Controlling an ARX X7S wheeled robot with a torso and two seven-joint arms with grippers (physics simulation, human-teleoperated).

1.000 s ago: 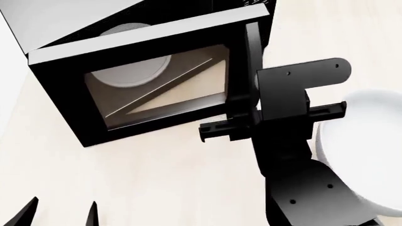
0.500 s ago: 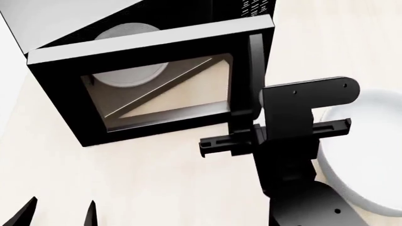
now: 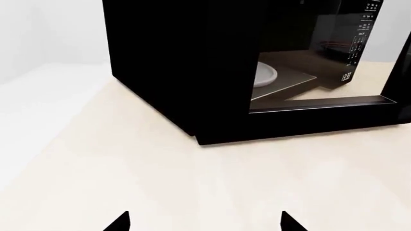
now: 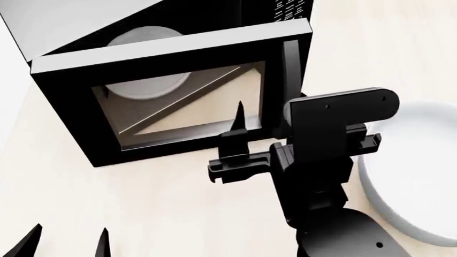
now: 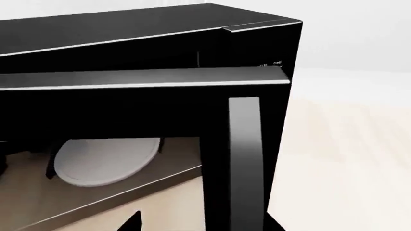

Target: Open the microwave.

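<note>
The microwave (image 4: 71, 21) stands at the far left, black with a grey top. Its glass door (image 4: 64, 107) is swung partly open, and the white turntable (image 4: 146, 85) shows through the glass. My right gripper (image 4: 270, 126) is open at the vertical handle (image 4: 289, 80). In the right wrist view the handle (image 5: 246, 159) lies between the jaws of the right gripper (image 5: 204, 224), close to one fingertip. My left gripper (image 4: 68, 242) is open and empty, low over the table in front of the microwave. The left wrist view shows the microwave (image 3: 173, 62) and its keypad (image 3: 356, 43).
A large white bowl (image 4: 414, 176) sits on the light wooden table (image 4: 143, 203) at the right, beside my right arm. The table's left edge meets a white surface (image 3: 38, 91).
The door swung slightly further open at first. My right gripper has since shifted left and turned, and one finger now shows in front of the door glass. The left gripper has not moved.
</note>
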